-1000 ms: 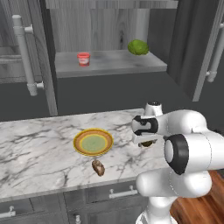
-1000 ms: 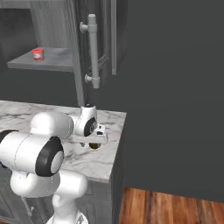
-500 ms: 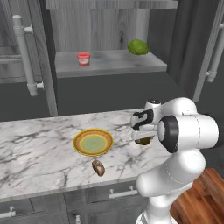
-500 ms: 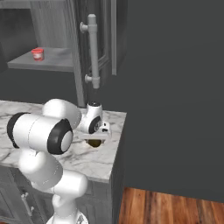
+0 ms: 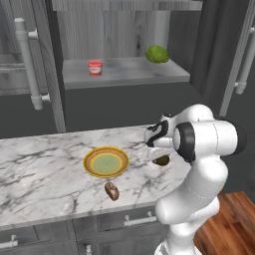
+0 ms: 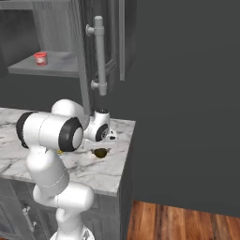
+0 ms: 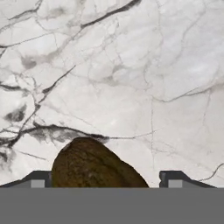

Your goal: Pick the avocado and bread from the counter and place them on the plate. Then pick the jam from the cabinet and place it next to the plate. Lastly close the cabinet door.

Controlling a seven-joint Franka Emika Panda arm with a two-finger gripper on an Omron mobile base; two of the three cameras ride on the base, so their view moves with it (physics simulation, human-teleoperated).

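While the arm is reaching low over the right end of the counter, the findings are standing as follows.

Pincer: the gripper is hanging straight over the avocado; its two tips are showing apart, one either side of the fruit, and no tip is visibly touching the skin. The jaws are not looking clamped.

Avocado, position: it is lying on the marble near the right end, well to the right of the plate, just under the hand.

Avocado, handling (judgement): a small smooth oval is likely light and fairly firm, but the rounded skin is probably slippery, so it may be squirting sideways or rolling if pinched off-centre. The best hold is looking to be across the short width at the thickest middle, tips low enough to be passing the widest bulge. In the hand view the fruit is sitting nearer the left tip, so centring may be needed.

Bread: it is resting on the counter just in front of the plate, near the front edge. Irregular and likely light and crumbly; a gentle squeeze across its narrow side is seeming wise.

Jam: it is standing on the shelf of the cabinet, apart from a green lump at the shelf's right. Probably rigid and smooth; sides are offering the hold.

Cabinet doors: they are standing open.
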